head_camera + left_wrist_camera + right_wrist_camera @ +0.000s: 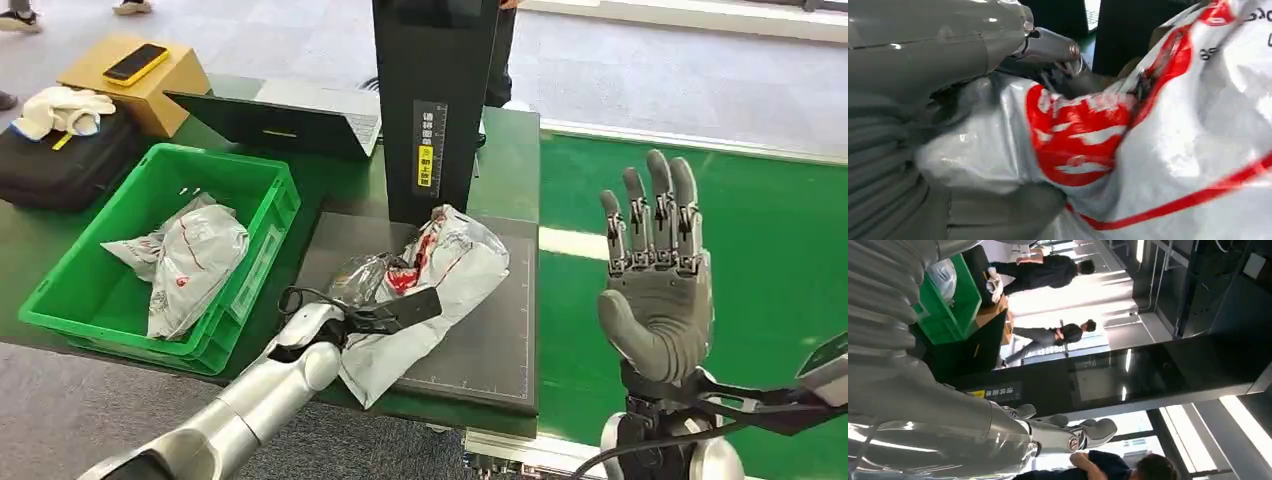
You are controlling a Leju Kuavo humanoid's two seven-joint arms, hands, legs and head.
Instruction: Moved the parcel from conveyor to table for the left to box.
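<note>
1. The parcel, a soft white and red bag, lies on a dark mat on the green tabletop. It sits in the middle of the head view, just in front of a tall black stand at 12 o'clock from it.
2. The left hand is on the parcel at the bag's 8 o'clock side. In the left wrist view the fingers and the thumb wrap the crinkled bag, so I think this hand is gripping it.
3. The right hand is up in the air at 3 o'clock from the parcel, well apart from it. Its fingers are straight and spread, and it holds nothing.
4. A green box stands at 9 o'clock from the parcel. Two bags already lie in it.
5. I think the step now is the boxing: the parcel is already on the tabletop, in the left hand.
6. Next, the left hand needs to lift the bag over the box wall and let go. The bag is floppy, so the loose end may catch on the rim.
</note>
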